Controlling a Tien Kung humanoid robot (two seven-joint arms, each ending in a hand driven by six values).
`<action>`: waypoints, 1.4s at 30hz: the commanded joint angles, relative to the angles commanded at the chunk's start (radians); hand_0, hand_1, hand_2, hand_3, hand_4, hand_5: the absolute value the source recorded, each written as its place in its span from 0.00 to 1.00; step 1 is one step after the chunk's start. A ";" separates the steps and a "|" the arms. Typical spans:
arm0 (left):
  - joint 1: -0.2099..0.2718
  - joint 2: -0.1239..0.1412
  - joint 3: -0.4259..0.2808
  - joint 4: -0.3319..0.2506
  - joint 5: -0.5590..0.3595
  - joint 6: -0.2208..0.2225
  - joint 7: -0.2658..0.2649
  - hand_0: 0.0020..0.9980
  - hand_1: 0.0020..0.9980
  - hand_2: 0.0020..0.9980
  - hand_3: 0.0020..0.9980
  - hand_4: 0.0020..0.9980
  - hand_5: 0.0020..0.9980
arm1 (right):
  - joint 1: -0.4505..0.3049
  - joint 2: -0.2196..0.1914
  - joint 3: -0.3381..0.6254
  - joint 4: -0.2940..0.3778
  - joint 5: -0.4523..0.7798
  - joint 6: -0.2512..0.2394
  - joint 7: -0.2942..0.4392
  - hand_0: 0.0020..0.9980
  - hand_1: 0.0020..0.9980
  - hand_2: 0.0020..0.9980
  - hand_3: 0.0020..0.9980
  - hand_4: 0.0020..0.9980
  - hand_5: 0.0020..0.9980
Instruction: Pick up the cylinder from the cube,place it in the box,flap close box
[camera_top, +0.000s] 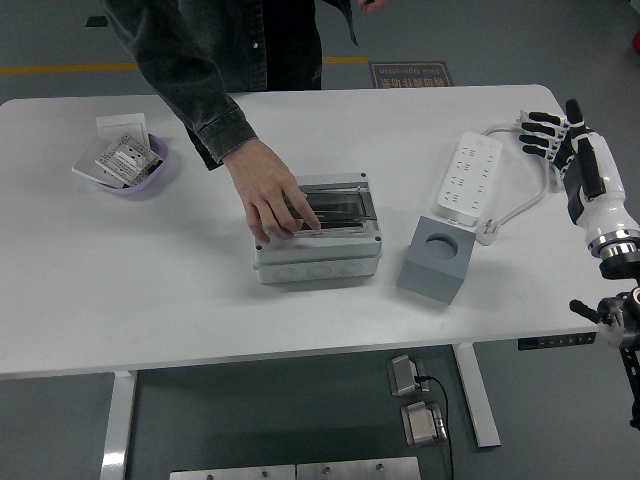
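White-shelled right hand (572, 150) with black fingers; person (215, 60) wears dark denim.

No text, label or number is legible on anything here.

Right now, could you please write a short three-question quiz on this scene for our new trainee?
1. True or false: a person's hand rests on the box.
2. What fills the round hole in the grey cube? A) a cylinder B) nothing visible C) a plug
3. Which robot hand is in view, and what lies beside it?

Key:
1. True.
2. B.
3. The right hand, fingers spread and empty, near the power strip.
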 joint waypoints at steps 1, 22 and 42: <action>0.000 -0.001 0.000 0.000 0.000 0.000 0.000 0.60 0.67 0.61 0.59 0.64 0.27 | 0.000 0.001 0.002 0.000 0.001 0.001 0.001 0.82 0.75 0.76 0.74 1.00 1.00; 0.001 -0.002 -0.016 0.000 0.014 -0.002 -0.003 0.60 0.67 0.61 0.59 0.64 0.27 | -0.015 0.007 0.036 0.016 0.009 0.023 0.017 0.94 0.84 0.87 0.87 1.00 1.00; -0.004 0.006 0.010 0.000 -0.018 -0.001 -0.004 0.60 0.67 0.60 0.59 0.63 0.27 | -0.035 0.043 0.056 0.032 0.012 0.021 0.024 1.00 0.87 0.89 0.91 1.00 1.00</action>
